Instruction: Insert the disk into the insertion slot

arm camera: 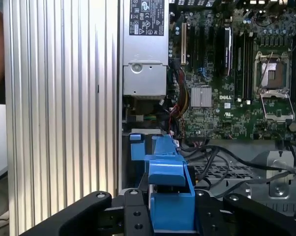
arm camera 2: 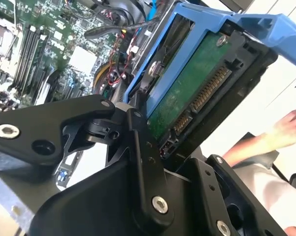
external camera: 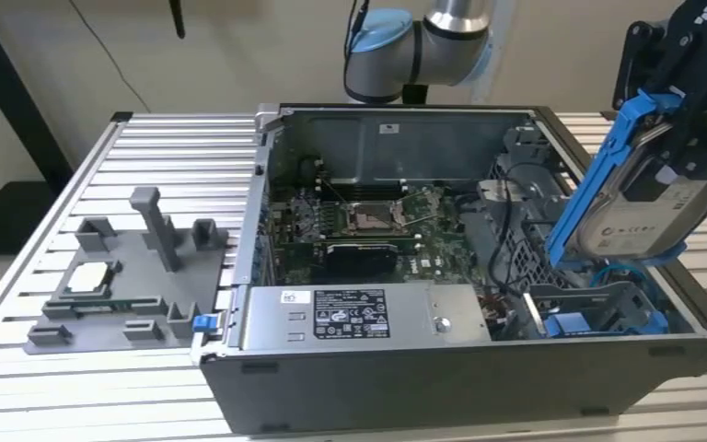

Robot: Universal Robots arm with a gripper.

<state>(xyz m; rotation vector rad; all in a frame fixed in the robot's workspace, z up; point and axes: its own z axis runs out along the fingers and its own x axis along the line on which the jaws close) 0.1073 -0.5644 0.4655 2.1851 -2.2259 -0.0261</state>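
Slatted worktop (external camera: 34, 368) | fingers (arm camera 2: 140, 147) pinch disk (external camera: 643, 207) upper right, tilted over insertion slot (external camera: 599, 318) | judged stiff, weighty, shock-fragile; hold by side edges

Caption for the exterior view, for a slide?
The gripper holds the disk tilted over the insertion slot in the open case.

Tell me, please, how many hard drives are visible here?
1. The disk hangs tilted in the claw, above the insertion slot at the exterior view's right. Others may be hidden inside the case.
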